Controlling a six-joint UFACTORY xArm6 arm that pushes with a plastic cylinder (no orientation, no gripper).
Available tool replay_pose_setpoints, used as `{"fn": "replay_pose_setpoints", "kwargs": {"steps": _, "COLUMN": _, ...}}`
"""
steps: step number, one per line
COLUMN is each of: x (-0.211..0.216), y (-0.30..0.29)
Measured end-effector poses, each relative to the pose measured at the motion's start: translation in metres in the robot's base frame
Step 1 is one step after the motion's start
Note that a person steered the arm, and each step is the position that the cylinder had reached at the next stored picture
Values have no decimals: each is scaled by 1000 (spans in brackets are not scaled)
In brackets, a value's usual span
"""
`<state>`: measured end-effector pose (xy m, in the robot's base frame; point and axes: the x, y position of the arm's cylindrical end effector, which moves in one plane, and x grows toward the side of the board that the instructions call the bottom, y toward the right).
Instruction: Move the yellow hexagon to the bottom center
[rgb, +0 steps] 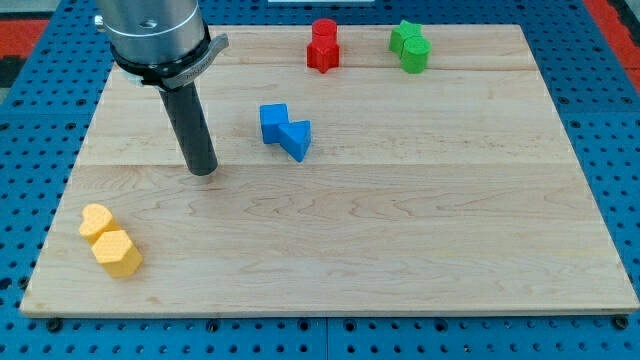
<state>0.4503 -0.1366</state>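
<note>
Item: yellow hexagon (118, 252), lower left of the frame near the wooden board's (400, 250) bottom-left corner, touching a yellow heart-shaped block (95, 220) at its upper-left side. My tip (203, 170), a bare rod with no fingers to open or close, rests on the board in the upper left of the frame, well apart from the hexagon, which lies below and to the left of it. Judged requirement: tip must reach the hexagon's left side for a rightward push along the bottom edge; blue (286, 129), red (323, 45) and green (410, 46) blocks lie clear of that route.

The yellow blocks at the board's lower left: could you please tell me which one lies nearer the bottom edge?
The yellow hexagon. It sits below and slightly right of the yellow heart-shaped block, touching it.
</note>
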Motion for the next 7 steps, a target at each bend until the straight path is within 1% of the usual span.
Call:
{"fn": "replay_pose_setpoints", "kwargs": {"steps": 2, "x": 0, "y": 0}}
{"fn": "replay_pose_setpoints", "kwargs": {"steps": 3, "x": -1, "y": -15}}
{"fn": "replay_pose_setpoints", "kwargs": {"steps": 4, "x": -13, "y": -84}}
{"fn": "replay_pose_setpoints", "kwargs": {"steps": 5, "x": 4, "y": -131}}
{"fn": "replay_pose_setpoints", "kwargs": {"steps": 6, "x": 44, "y": -157}}
{"fn": "replay_pose_setpoints", "kwargs": {"steps": 7, "x": 79, "y": -154}}
